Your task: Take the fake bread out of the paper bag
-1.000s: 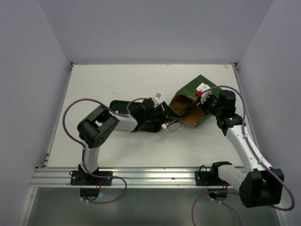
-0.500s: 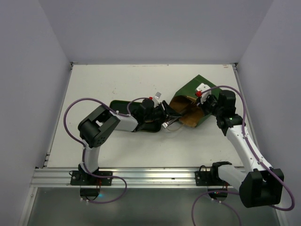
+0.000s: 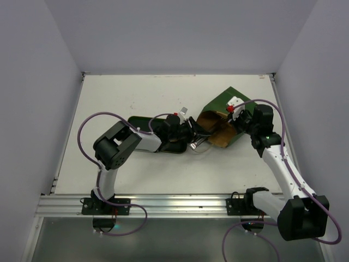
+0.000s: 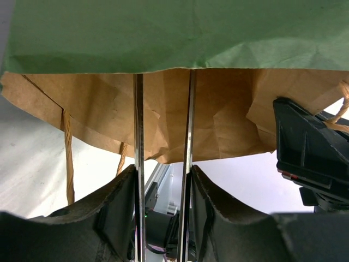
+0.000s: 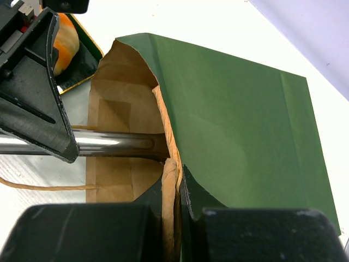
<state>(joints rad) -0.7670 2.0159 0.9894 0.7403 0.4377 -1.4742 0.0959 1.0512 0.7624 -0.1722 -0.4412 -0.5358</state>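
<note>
Where the left arm is stretched rightward over a dark tray on the white table, one piece of the fake bread, an orange-yellow roll, is seen in the tray. It lies outside the bag and is partly hidden behind the left gripper.

That gripper is closed on a pair of metal tongs, with one finger pressed against the outer side of each blade. The two blades are held slightly apart and roughly parallel. Their far ends are pushed into the mouth of the paper bag and are lost from sight there.

The bag is laid on its side, just right of the tray, with its mouth turned toward the left arm. Its green outside is uppermost and its brown lining is exposed at the opening. A thin string handle is seen hanging at the mouth. Only creased brown paper is shown inside, so whether any bread is in the bag cannot be told.

At the right side of the mouth, the bag's rim is pinched by the right gripper. Its jaws are pressed together on the folded paper edge, which is raised off the table.
</note>
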